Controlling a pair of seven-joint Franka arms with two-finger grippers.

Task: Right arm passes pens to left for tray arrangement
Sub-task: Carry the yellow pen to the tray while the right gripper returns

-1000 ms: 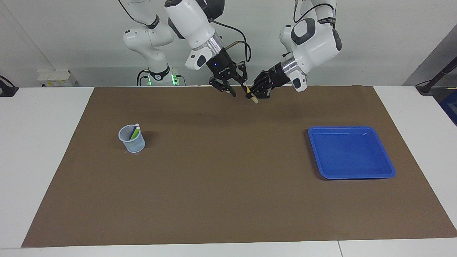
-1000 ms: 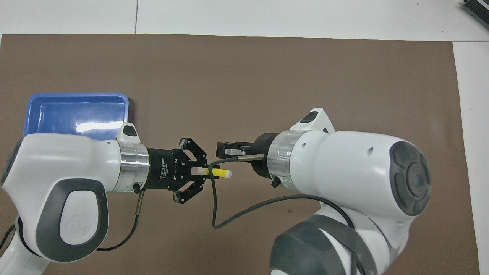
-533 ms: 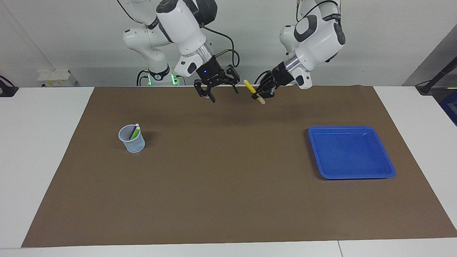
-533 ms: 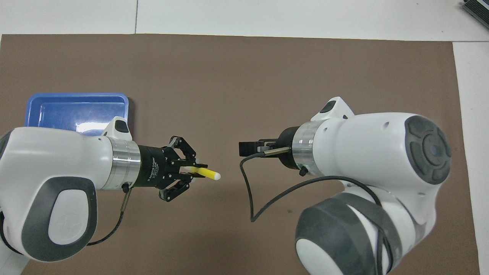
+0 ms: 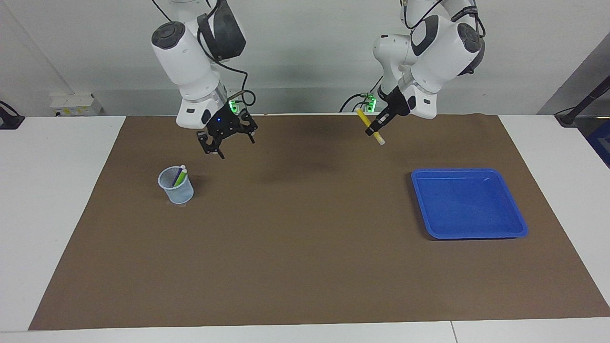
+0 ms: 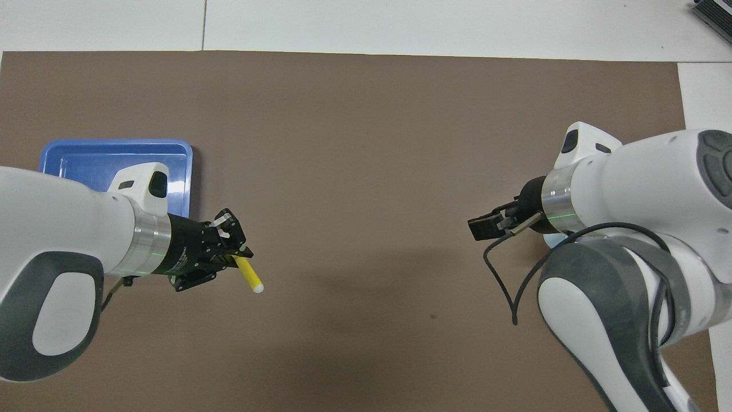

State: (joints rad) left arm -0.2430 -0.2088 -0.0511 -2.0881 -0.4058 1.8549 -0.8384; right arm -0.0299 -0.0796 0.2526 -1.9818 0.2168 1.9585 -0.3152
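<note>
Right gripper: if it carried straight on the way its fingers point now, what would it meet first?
The right gripper, open and empty, points down over the brown mat near the cup. It would likely meet bare mat first, beside the cup on the tray's side; depth is uncertain.

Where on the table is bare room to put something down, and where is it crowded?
The brown mat is bare between the cup and the blue tray, and along its edge farthest from the robots. The tray is bare inside. Only the cup is crowded: two pens stand in it.
</note>
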